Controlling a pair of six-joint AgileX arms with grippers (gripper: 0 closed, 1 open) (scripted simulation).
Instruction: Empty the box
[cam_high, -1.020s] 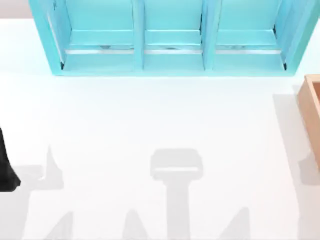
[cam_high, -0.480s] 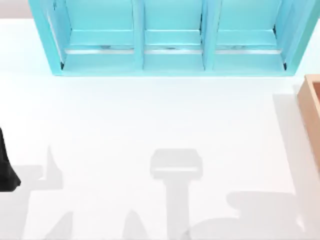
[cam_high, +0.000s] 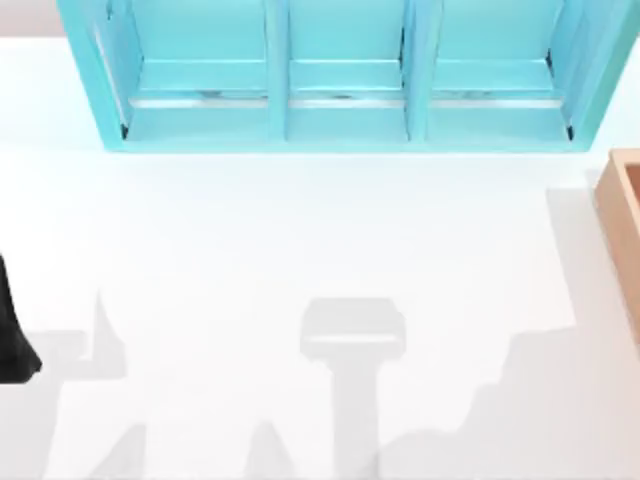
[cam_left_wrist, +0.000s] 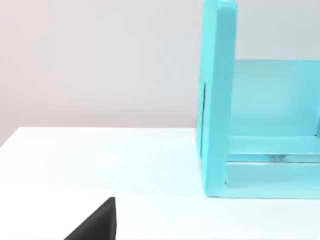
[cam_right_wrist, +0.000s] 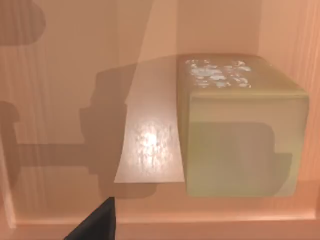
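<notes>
Shadow at the box's (cam_high: 622, 215) near side had spread since earlier. Inside the box lay a pale olive block (cam_right_wrist: 240, 125). Left arm (cam_high: 12, 335) sat parked well left of it; neither gripper's grip could be told.

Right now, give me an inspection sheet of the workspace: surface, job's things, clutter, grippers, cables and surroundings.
Surface: white table, bare in the middle, with grey shadows along its near edge.
Job's things: tan box at the table's right edge; the right wrist view looks onto its wooden floor, where a pale yellow-green block sits.
Clutter: turquoise shelf unit with three compartments at the far side.
Grippers: left arm parked at the table's left edge; right wrist camera is over the box.
Cables: nothing seen.
Surroundings: plain grey wall behind the table.
</notes>
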